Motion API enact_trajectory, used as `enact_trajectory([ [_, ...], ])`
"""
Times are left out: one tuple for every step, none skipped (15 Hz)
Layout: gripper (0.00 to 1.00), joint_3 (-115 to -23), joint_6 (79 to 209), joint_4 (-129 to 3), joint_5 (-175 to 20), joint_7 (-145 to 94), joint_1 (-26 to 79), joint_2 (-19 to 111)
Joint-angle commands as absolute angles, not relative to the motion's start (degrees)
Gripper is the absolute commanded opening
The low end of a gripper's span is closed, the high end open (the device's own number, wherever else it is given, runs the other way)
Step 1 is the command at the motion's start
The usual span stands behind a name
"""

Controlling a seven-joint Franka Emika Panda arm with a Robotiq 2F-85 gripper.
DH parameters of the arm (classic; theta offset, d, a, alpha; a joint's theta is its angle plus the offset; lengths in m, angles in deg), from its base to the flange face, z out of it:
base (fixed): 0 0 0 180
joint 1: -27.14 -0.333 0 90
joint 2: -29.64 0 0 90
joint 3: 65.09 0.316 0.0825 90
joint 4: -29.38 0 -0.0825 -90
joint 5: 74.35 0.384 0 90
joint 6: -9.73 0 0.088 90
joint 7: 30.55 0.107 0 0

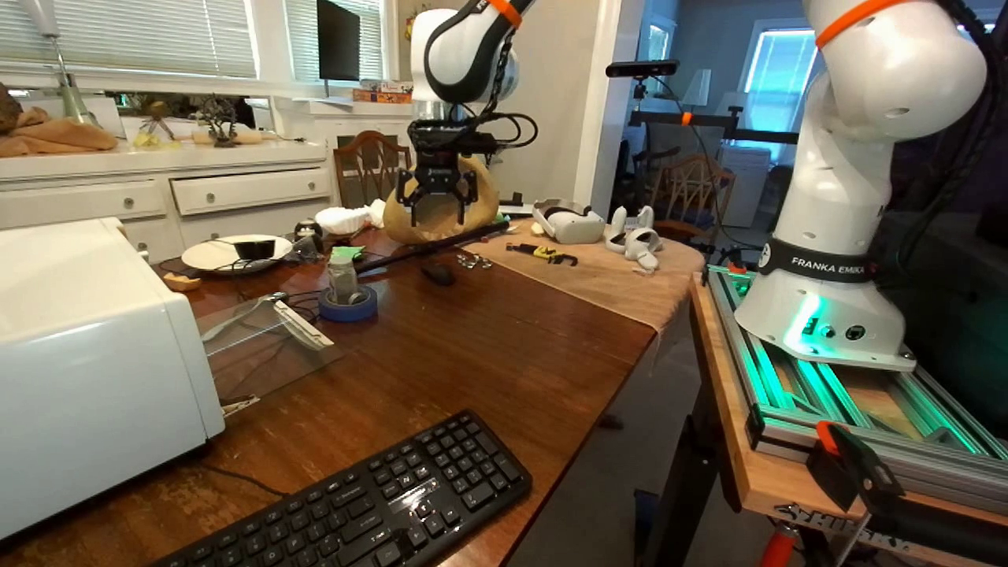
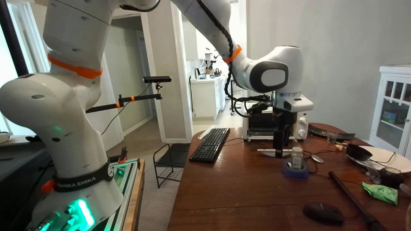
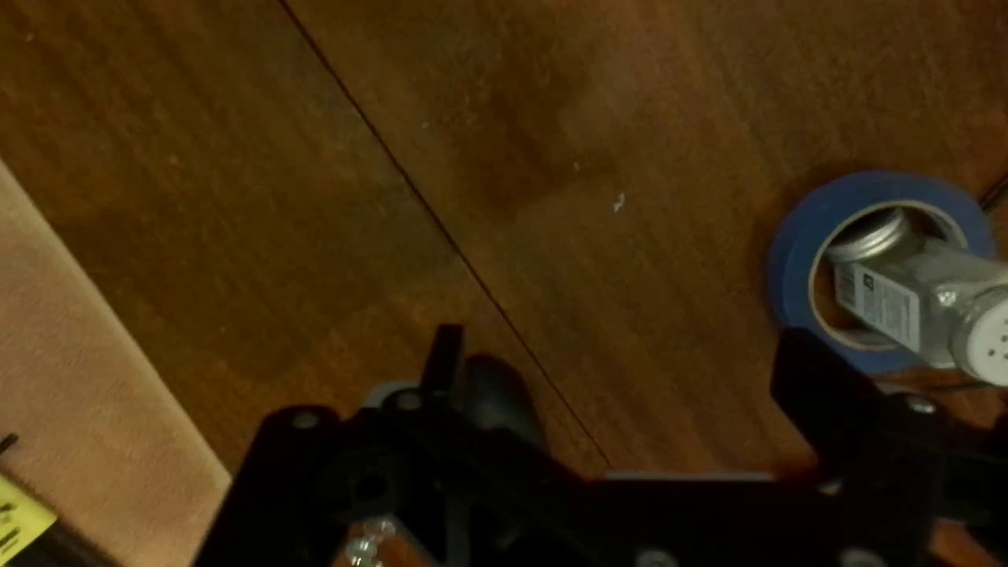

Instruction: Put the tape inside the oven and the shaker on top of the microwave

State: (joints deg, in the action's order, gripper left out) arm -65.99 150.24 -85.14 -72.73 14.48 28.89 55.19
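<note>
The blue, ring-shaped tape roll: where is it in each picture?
In an exterior view: blue, ring-shaped tape roll, left of centre, about mid-height.
In an exterior view: tape roll, right of centre, lower half.
In the wrist view: tape roll, near the right edge.
Shared landmark: the clear, pale-capped shaker standing inside the roll, in all three.

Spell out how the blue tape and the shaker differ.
The tape is an opaque blue ring; the shaker is a clear bottle with a white cap with holes in it. The tape lies flat on the table, while the shaker stands upright inside the ring. The shaker is taller; the tape is wider across. What they share: neither is held by the gripper.
</note>
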Motion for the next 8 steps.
enact_trajectory([
  [1.0, -64.1, 138.4, -72.0, -62.4, 6.6, 31.0, 65.0],
  [1.0, -63.9, 134.6, -68.2, -60.7, 3.8, 31.7, 67.3],
  [1.0, -63.8, 130.6, -65.1, -59.2, 1.7, 32.2, 69.0],
  [1.0, -64.2, 128.7, -62.3, -58.6, 0.0, 32.1, 70.5],
  [1.0, -65.0, 127.3, -59.7, -58.6, -0.6, 31.7, 71.7],
  [1.0, -65.6, 126.7, -57.1, -58.9, -1.0, 31.4, 73.1],
  [1.0, -66.7, 126.4, -55.1, -59.7, 0.3, 30.6, 74.0],
  [1.0, -67.1, 129.0, -60.9, -59.2, 0.4, 30.2, 70.5],
])
